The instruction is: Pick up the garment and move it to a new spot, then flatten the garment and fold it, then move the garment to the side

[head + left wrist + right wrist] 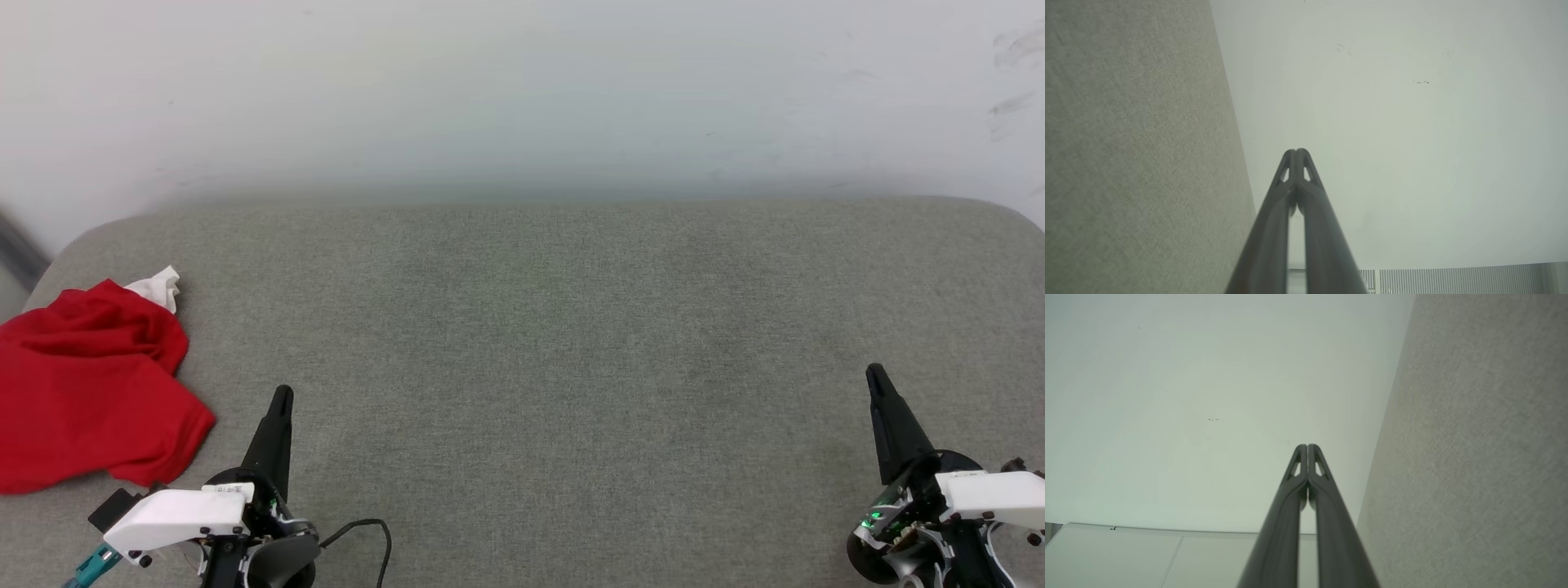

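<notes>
Two grippers stood closed, fingers pressed together, holding nothing. The garment point(82, 400) lay crumpled near the left gripper point(282, 396), off to its left and not touching, well apart from the right gripper point(875, 374).

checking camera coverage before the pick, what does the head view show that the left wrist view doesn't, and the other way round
Head view's own: the red garment crumpled at the left edge of the grey padded surface, the right gripper shut at lower right, and a black cable. Left wrist view's own: a ribbed panel at its bottom edge. Shared: the left gripper, shut on nothing, the grey surface and the pale wall.
</notes>
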